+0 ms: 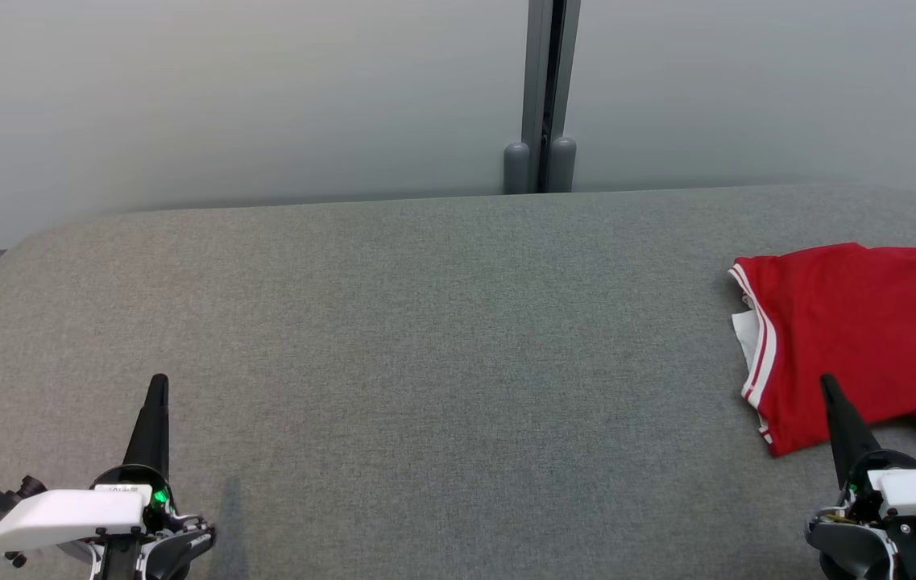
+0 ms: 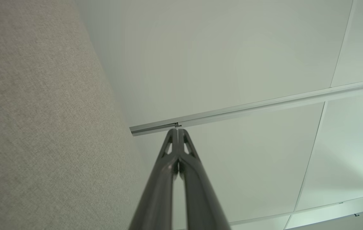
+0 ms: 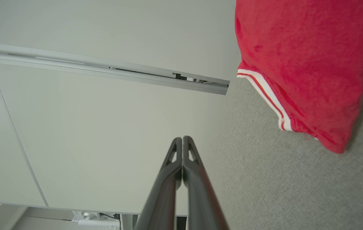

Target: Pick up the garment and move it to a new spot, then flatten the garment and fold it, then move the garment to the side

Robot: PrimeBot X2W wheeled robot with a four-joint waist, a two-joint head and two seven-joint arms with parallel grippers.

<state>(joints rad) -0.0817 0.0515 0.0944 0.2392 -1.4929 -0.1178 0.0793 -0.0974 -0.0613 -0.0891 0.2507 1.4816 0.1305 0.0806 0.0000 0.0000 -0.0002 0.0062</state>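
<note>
The garment (image 1: pixel 852 334) is a red shirt with white-and-red striped trim, lying folded on the far right of the grey fabric table (image 1: pixel 425 338). A white inner patch shows at its left edge. In the right wrist view the garment (image 3: pixel 302 60) lies at the upper right. My right gripper (image 1: pixel 828 383) is shut and empty, its tip over the garment's front part. Its closed tips show in its own wrist view as the right gripper (image 3: pixel 182 139). At the lower left my left gripper (image 1: pixel 158 380) is shut, holding nothing, far from the garment. Its wrist view shows the left gripper (image 2: pixel 177 130) pressed together.
A pale wall (image 1: pixel 224 89) rises behind the table, split by a grey vertical post (image 1: pixel 550 89) with two rounded feet. The table's rounded corners sit at the far left and far right.
</note>
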